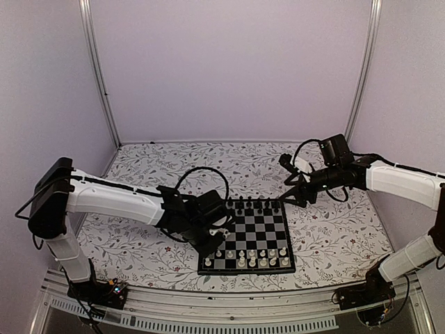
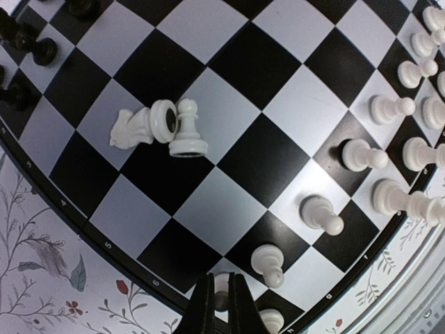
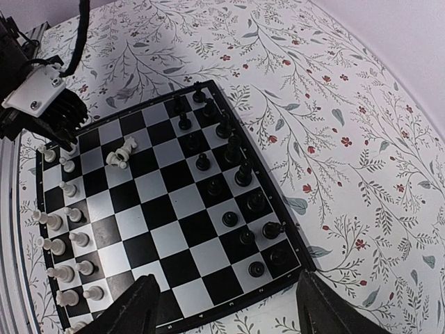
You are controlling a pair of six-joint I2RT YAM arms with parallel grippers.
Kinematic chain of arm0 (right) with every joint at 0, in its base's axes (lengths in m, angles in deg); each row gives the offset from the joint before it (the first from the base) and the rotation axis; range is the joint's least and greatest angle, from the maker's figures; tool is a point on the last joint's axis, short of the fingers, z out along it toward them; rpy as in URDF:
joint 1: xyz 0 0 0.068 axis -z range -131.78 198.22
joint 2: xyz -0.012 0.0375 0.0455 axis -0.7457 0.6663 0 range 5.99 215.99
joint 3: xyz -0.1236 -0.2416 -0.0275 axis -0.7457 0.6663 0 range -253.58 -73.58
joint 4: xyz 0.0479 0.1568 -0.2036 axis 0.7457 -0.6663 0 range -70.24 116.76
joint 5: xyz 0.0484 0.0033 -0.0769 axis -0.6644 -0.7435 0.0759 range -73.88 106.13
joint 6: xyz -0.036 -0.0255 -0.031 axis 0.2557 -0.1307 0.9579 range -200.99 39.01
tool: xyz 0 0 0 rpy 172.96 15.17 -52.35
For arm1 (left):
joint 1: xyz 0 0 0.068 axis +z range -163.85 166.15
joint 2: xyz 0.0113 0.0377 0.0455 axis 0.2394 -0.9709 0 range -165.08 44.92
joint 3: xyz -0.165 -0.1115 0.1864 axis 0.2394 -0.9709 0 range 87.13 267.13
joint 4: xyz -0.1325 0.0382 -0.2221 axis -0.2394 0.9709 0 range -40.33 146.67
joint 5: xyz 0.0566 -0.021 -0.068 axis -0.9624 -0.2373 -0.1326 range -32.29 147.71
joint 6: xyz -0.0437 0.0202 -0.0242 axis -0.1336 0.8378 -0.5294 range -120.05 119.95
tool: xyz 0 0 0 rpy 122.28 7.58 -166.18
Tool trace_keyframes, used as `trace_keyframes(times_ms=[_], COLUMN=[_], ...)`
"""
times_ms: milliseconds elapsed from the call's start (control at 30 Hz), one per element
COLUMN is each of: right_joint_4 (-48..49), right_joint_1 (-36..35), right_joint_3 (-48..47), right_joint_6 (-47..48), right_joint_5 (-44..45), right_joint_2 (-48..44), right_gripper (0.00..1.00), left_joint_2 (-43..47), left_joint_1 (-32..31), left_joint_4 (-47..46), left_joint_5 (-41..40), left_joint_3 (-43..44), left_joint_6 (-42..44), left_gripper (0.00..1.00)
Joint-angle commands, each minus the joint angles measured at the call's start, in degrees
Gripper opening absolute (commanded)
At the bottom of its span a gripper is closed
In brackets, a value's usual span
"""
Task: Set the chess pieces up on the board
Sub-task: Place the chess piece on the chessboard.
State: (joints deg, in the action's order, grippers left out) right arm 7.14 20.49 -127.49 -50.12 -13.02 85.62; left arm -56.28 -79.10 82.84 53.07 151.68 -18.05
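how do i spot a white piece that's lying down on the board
Find the board and look at its open middle rows, between the white and black ranks. There a cream piece lies on its side right beside a pawn that is tipped over too, its round base showing.

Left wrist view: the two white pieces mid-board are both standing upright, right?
No. Neither stands upright; the pawn and the other white piece beside it both lie on their sides. The left wrist view shows this. Both are in the middle of the board, as you said.
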Motion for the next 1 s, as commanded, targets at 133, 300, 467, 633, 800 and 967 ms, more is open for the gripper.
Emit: trace_keyframes(times_ms=[133, 300, 467, 633, 800, 967], right_joint_4=[0.19, 0.10, 0.02, -0.16, -0.29, -0.91], right_joint_1=[0.25, 0.25, 0.30, 0.26, 0.22, 0.23], right_joint_3=[0.57, 0.47, 0.43, 0.34, 0.33, 0.25], right_joint_6=[0.33, 0.33, 0.41, 0.49, 0.50, 0.74], right_joint_5=[-0.91, -0.91, -1.00, -1.15, -1.42, -0.81], right_joint_2=[0.60, 0.86, 1.05, 1.14, 1.06, 0.74], right_gripper=[0.71, 0.71, 0.71, 0.71, 0.71, 0.71], left_joint_2=[-1.85, -1.86, -1.09, 0.00, 0.40, 1.72], left_joint_1=[-0.75, -0.75, -0.75, -0.75, -0.75, -0.77], left_joint_4=[0.05, 0.57, 1.47, 1.80, 2.07, 2.34], left_joint_5=[-0.60, -0.53, -0.57, -0.84, -1.03, -1.07], left_joint_3=[0.48, 0.53, 0.23, -0.26, -0.39, 0.18], left_joint_6=[0.03, 0.05, -0.31, -0.56, -0.87, -0.99], left_gripper=[0.03, 0.03, 0.03, 0.13, 0.14, 0.20])
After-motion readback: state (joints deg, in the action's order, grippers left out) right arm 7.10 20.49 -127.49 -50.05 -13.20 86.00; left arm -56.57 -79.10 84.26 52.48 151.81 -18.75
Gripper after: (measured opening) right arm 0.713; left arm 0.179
